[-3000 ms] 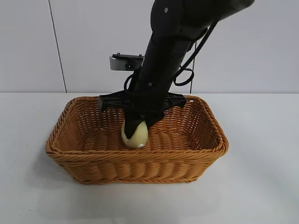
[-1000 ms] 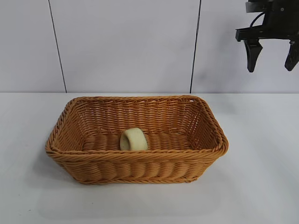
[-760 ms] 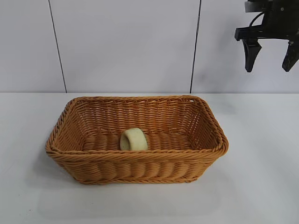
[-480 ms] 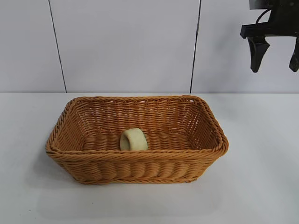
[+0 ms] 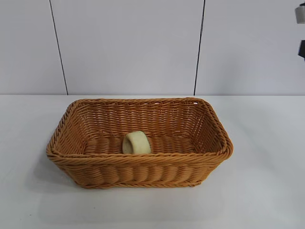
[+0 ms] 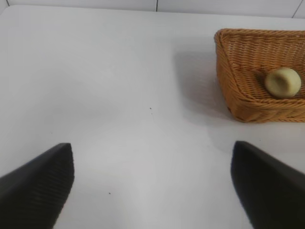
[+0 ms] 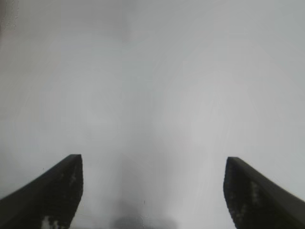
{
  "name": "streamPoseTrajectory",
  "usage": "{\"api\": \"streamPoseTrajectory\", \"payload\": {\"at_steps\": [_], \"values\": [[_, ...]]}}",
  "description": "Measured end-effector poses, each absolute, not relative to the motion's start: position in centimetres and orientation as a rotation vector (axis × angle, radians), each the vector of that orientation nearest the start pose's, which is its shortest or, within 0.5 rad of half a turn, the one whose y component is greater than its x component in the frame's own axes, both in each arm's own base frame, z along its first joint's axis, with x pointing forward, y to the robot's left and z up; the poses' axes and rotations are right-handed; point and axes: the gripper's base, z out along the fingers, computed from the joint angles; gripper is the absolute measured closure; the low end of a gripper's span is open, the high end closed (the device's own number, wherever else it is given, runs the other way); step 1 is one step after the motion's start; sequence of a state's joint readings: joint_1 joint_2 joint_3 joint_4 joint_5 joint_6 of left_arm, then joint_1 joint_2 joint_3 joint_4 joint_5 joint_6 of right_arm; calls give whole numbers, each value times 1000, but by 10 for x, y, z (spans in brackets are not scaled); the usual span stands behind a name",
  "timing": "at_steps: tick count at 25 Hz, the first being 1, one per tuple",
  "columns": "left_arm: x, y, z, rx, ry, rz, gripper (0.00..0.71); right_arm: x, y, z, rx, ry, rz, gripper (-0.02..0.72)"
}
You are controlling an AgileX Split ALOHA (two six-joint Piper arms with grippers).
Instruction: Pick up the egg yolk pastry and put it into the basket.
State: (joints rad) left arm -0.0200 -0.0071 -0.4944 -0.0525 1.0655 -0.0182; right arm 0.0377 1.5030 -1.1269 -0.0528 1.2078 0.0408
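On the white table [image 5: 267, 191] in the exterior view stands the basket [image 5: 143, 171], a rectangular orange-brown wicker piece with sloping sides and a braided rim. Inside it, on the woven floor just behind the near wall, the egg yolk pastry [image 5: 136, 142] sits on edge: a small pale cream-yellow puck, smooth and matte, its rounded band turned toward the viewer. Nothing covers it; only the near rim crosses in front of its lowest part. Behind the table runs a pale wall [image 5: 128, 47] with two dark vertical seams. At the upper right edge of the picture a sliver of the right arm [image 5: 301, 28] shows, well apart from the basket.

In the left wrist view the left gripper [image 6: 152, 186] hovers over bare table with its two dark fingers [image 6: 38, 186] spread wide and nothing between them. The basket lies far off to one side, and the pastry shows inside it, its flat face with a shallow dimple turned this way.

In the right wrist view the right gripper [image 7: 152, 191] has its fingers [image 7: 52, 191] apart and empty, above plain white table surface.
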Motion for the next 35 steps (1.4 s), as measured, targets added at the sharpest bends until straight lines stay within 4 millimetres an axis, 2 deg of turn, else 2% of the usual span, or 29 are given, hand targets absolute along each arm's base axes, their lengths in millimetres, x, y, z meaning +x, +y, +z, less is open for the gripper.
{"api": "streamPoseTrajectory", "payload": {"at_steps": [5, 9, 15, 24, 35], "values": [[-6, -4, 275, 4, 2048, -87, 20, 206, 4, 254, -22, 3084, -63, 143], [-6, -4, 275, 4, 2048, -87, 20, 163, 4, 240, -20, 3024, -33, 143], [-6, -4, 275, 4, 2048, -87, 20, 115, 4, 237, -6, 2807, 17, 143], [-6, -4, 275, 4, 2048, -87, 20, 70, 3, 266, -25, 2476, 24, 143], [-6, -4, 275, 4, 2048, -87, 20, 39, 2, 276, -24, 2271, 36, 143]]}}
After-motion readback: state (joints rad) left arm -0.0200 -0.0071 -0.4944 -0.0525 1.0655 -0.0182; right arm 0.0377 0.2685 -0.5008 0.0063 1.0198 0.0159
